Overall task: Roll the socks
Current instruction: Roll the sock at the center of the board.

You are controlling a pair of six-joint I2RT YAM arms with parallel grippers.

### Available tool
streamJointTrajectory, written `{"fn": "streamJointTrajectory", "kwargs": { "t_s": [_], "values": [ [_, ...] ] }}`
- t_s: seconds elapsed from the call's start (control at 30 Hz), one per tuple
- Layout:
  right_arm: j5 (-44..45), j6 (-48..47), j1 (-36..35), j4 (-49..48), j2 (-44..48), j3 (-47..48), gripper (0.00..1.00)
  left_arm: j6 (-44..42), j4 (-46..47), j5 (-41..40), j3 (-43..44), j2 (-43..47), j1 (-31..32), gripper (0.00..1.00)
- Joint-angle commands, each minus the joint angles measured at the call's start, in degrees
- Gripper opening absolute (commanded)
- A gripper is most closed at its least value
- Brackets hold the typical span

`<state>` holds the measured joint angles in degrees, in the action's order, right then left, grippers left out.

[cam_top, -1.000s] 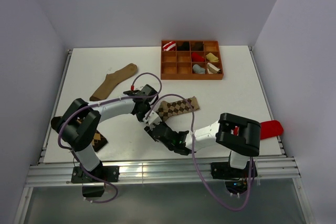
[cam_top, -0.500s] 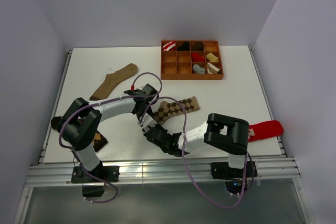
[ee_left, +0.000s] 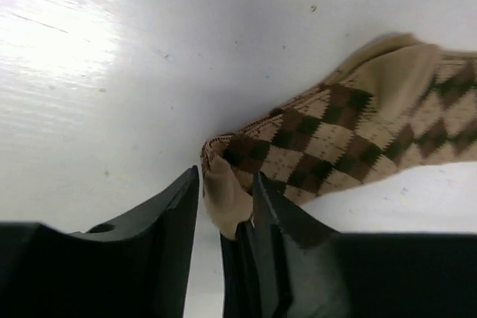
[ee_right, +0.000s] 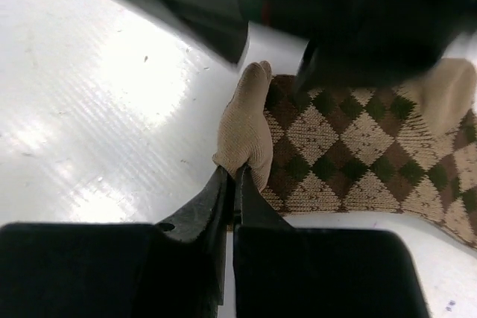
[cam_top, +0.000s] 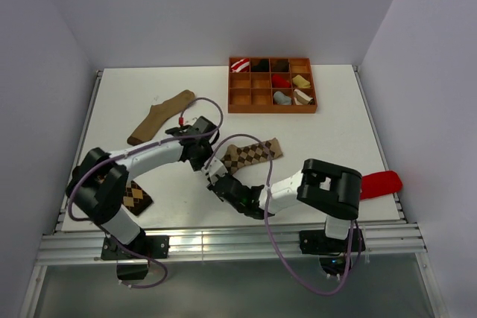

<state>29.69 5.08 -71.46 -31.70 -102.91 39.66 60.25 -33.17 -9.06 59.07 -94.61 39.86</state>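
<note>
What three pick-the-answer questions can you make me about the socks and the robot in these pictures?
1. Where is the long tan sock?
A) on the table, left of the wooden tray
B) inside the tray
C) on the floor

2. How many compartments does the tray have?
A) four
B) twelve
C) twenty

3. What are the right fingers doing?
A) spread wide in the air
B) shut on the light argyle sock
C) holding the tray

Answers:
1 A, it lies flat on the white table beside the tray.
2 B, there are three rows of four.
3 B, the right wrist view shows them pinched on the sock's tan end.
</note>
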Motion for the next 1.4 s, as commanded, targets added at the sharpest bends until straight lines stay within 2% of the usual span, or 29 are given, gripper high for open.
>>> {"fn": "streamJointTrajectory", "kwargs": {
  "t_s": [0.0, 0.03, 0.07, 0.13, 0.17, 0.27, 0.4, 0.47, 0.6, 0.73, 0.97, 1.37],
  "values": [
    [-9.37, 5.45, 1.93, -0.9, 3.85, -2.65, 0.0, 2.94, 2.31, -2.89, -1.58, 7.94, -2.06, 0.45],
    [-12.52, 5.9, 3.16, -1.43, 4.82, -3.18, 0.0, 3.99, 3.01, -3.5, -2.28, 10.64, -3.02, 0.51],
    [-14.38, 7.38, 3.87, -1.08, 5.18, -3.27, 0.0, 4.61, 3.72, -4.64, -3.94, 12.15, -3.38, 0.61],
    [-17.72, 8.89, 5.53, -2.3, 5.96, -4.14, 0.0, 5.93, 7.14, -4.92, -6.15, 16.62, -4.26, 0.7],
    [-22.7, 9.94, 7.28, -2.83, 6.06, -4.41, 0.0, 6.37, 8.63, -4.91, -8.51, 18.04, -4.35, 0.77],
    [-31.76, 14.76, 12.37, -5.03, 6.76, -5.73, 0.0, 7.25, 14.61, -4.04, -14.13, 23.23, -4.44, 0.8],
    [-42.75, 20.04, 18.54, -6.87, 6.24, -6.17, 0.0, 7.16, 24.01, -0.53, -22.14, 28.24, -4.26, 0.79],
    [-46.11, 22.94, 21.26, -8.46, 5.62, -6.52, 0.0, 6.99, 29.2, 0.36, -26.43, 30.09, -4.0, 0.75],
    [-55.58, 28.04, 25.04, -10.21, 1.77, -5.91, 0.0, 9.53, 32.64, 0.89, -29.89, 30.19, -2.42, 0.7],
    [-62.46, 34.45, 28.92, -15.74, -2.72, -5.47, 0.0, 8.66, 35.45, 0.54, -29.63, 26.24, -0.75, 0.7],
    [-66.34, 39.74, 32.26, -18.13, -6.95, -5.29, 0.0, 9.27, 36.95, 0.54, -28.57, 20.87, 0.48, 0.7],
    [-68.54, 43.35, 34.11, -19.01, -10.11, -5.73, 0.0, 12.35, 39.06, 0.36, -29.01, 14.28, 0.57, 0.59]
  ]
}}
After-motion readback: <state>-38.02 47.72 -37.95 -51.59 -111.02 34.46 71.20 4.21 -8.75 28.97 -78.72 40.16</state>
